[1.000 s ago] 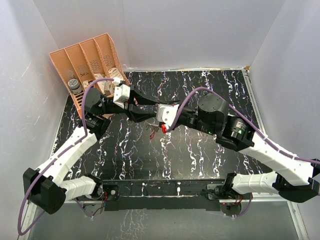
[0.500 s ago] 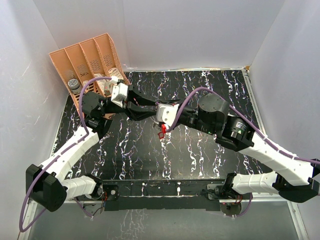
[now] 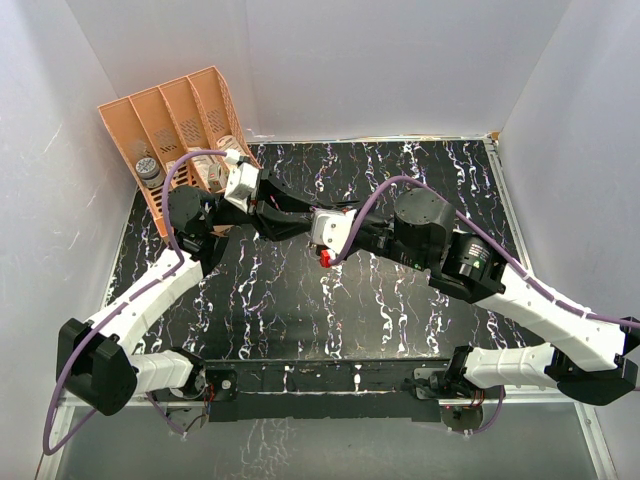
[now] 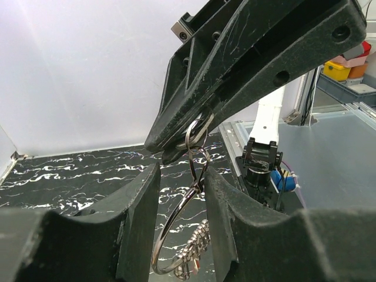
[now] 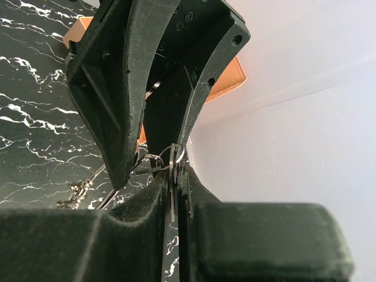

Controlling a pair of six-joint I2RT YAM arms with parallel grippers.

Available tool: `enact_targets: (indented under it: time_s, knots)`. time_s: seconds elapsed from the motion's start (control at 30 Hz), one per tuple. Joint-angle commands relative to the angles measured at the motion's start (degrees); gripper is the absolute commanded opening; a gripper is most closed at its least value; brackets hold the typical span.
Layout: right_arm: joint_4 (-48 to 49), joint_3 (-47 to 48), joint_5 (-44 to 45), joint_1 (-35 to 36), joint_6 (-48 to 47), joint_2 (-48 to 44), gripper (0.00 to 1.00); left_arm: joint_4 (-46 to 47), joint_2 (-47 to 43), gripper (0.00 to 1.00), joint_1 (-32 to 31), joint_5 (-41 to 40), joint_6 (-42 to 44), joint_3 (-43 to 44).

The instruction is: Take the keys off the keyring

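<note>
Both grippers meet above the middle of the table. My left gripper (image 3: 296, 227) (image 4: 181, 179) is part open around the keyring (image 4: 174, 230), a thin silver ring standing slanted between its fingers. A beaded chain (image 4: 198, 244) hangs on the ring's lower part. My right gripper (image 3: 314, 233) (image 5: 175, 169) is shut on flat silver keys (image 5: 173, 189), held edge-on between its pads. A small ring (image 5: 177, 153) (image 4: 197, 126) sits at its tips, linked to the large ring. The red piece just below the grippers is the cable plug on my right gripper.
An orange slotted organizer (image 3: 175, 125) with small items stands at the back left, just behind the left wrist. The black marbled table (image 3: 400, 300) is walled in white on three sides. Purple cables loop over both arms.
Both grippers have stayed almost in place, still together. The silver keys that hung beside the red plug a second ago no longer show below the grippers.
</note>
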Motion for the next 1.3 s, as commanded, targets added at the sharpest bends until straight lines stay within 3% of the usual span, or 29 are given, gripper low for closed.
enact_targets:
  time_s: [0.0,0.67,1.27]
  knots:
    - [5.13,0.75,0.77,0.24,-0.82,-1.04,0.07,1.95,-0.27,0.34,-0.27,0.57,0.25,-0.3]
    - [6.58,0.32,1.07,0.19,-1.17,-1.12,0.07,2.2,-0.21,0.24,-0.62,0.38,0.5,-0.8]
    - [6.26,-0.39,1.43,0.24,-0.74,-1.5,0.07,7.88,0.12,0.26,-0.7,-0.56,-3.01,-0.95]
